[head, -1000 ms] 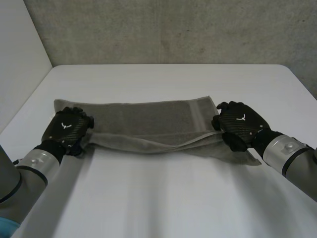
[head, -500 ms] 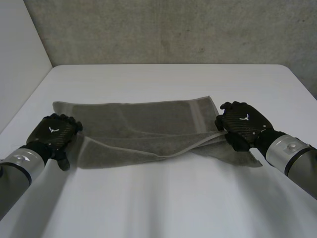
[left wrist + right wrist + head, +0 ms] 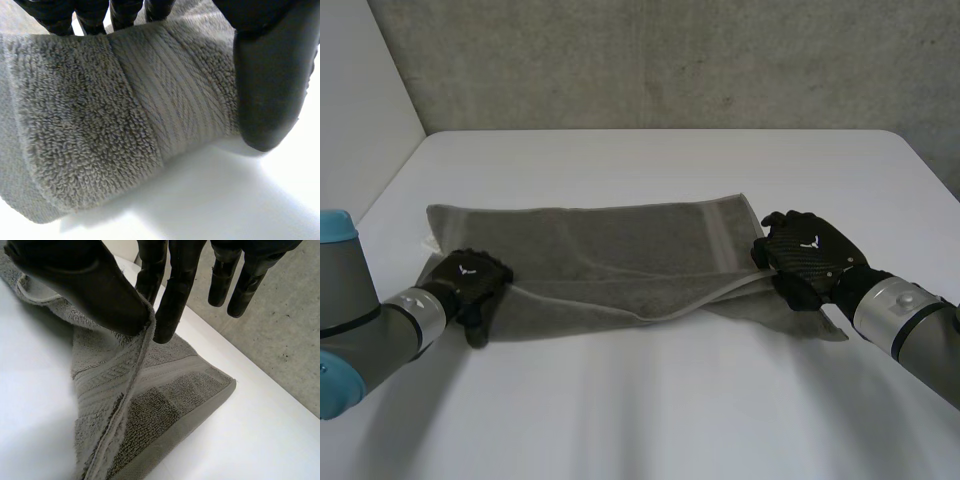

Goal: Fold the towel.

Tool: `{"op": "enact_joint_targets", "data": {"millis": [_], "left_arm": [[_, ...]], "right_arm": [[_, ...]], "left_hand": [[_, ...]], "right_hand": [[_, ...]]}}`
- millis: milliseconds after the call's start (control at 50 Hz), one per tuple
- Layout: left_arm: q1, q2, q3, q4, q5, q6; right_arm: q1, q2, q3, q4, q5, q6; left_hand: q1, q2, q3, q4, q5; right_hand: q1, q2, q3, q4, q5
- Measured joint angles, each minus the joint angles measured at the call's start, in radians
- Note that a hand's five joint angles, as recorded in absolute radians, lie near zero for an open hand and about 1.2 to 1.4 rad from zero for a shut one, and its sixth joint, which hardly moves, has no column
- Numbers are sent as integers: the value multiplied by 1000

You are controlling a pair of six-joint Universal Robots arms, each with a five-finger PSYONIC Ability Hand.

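A grey towel (image 3: 620, 250) lies lengthwise across the white table (image 3: 650, 410), its near edge folded partly over itself. My left hand (image 3: 470, 278) is at the towel's near left corner. In the left wrist view the thick folded corner (image 3: 100, 110) sits between the thumb (image 3: 265, 85) and the fingers behind it, slightly off the table. My right hand (image 3: 808, 252) is at the towel's right end. There the thumb (image 3: 85, 285) and a finger pinch the towel's thin edge (image 3: 145, 335), and the rest of that end (image 3: 160, 415) lies flat below.
A grey concrete wall (image 3: 670, 60) rises behind the table's far edge. Bare white tabletop stretches in front of the towel and beyond it. A white side wall (image 3: 360, 110) stands at the left.
My left hand let go, slid left off the towel, then came back onto its near left corner. The raised left fold came down. The right hand barely moved.
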Motion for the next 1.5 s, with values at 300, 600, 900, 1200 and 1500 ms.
{"op": "enact_joint_targets", "data": {"millis": [300,600,900,1200,1500], "left_arm": [[6,118,-76,7,-20,9],[48,225,-182,103,-28,8],[61,228,-193,99,-29,9],[116,509,-254,83,-23,-46],[326,797,-302,12,95,-195]], "right_arm": [[0,0,-1,1,0,0],[2,-1,3,4,0,-1],[0,-6,4,6,0,3],[-14,-84,-88,331,-12,-14],[-3,-232,-159,559,-50,-91]], "left_hand": [[187,188,0,0,179],[293,283,0,0,278],[876,903,0,0,898],[876,903,0,0,898],[877,914,0,0,898]], "right_hand": [[0,0,0,0,0],[0,0,0,0,0],[0,0,0,0,0],[0,4,0,0,0],[0,4,0,0,0]]}}
